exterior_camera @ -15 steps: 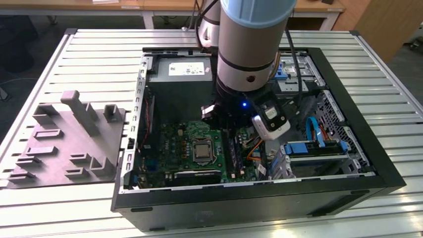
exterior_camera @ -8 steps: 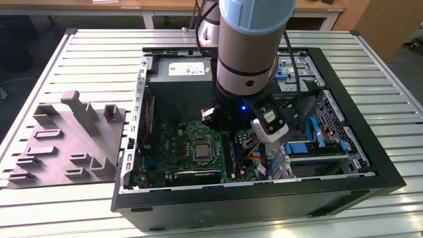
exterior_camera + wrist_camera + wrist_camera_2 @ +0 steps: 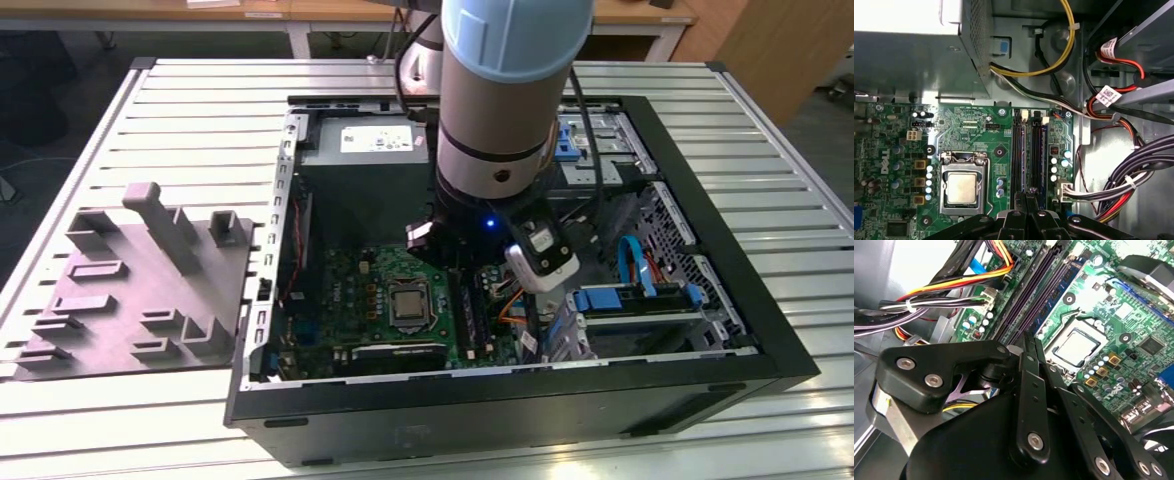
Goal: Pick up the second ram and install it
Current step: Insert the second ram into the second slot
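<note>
My gripper [image 3: 458,272] is low inside the open computer case, over the green motherboard [image 3: 380,300]. In both wrist views its black fingers [image 3: 1028,347] are shut together. Their tips [image 3: 1027,194] rest at the far end of the long memory slots [image 3: 1029,150], beside the processor socket [image 3: 961,187]. A thin dark strip [image 3: 1025,155] stands edge-on in the slots in line with the tips. It looks like the second ram, but I cannot tell whether the fingers press on it or just touch it.
The grey plastic tray [image 3: 120,290] with upright blocks lies at the exterior view's left of the case. The grey power-supply box [image 3: 360,150] fills the far end of the case. Cable bundles [image 3: 1134,180] crowd beside the slots. A blue-trimmed drive cage [image 3: 641,300] stands at the exterior view's right.
</note>
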Tool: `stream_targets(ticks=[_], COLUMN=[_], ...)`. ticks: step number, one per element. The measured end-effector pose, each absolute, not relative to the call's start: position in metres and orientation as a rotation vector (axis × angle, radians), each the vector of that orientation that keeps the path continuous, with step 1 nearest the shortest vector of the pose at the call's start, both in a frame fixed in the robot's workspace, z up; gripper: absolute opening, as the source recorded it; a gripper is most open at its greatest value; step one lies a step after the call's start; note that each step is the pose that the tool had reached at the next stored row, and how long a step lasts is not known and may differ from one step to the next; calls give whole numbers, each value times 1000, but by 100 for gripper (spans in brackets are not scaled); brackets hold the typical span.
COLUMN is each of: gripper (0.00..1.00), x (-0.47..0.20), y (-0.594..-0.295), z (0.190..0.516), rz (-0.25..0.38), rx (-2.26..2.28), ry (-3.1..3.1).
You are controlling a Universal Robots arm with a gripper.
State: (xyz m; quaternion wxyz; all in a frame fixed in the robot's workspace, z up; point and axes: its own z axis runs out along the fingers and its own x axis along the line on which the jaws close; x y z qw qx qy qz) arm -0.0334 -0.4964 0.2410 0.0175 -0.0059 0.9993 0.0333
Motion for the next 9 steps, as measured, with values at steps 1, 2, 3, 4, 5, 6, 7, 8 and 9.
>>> stream_targets(ticks=[1, 2, 3, 4, 5, 6, 7, 8, 9], gripper=[11, 11, 11, 11, 11, 11, 11, 11, 11], x=[-33, -33, -33, -33, -33, -33, -33, -33, -33], y=[-496, -496, -496, -495, -495, -495, -495, -494, -494], z=[240, 240, 240, 239, 237, 236, 235, 235, 234], rz=[104, 104, 104, 104, 104, 104, 104, 103, 104], rx=[-18, -18, -18, -18, -18, -18, -18, -18, -18], ry=[3105, 3105, 3105, 3105, 3105, 3105, 3105, 3105, 3105])
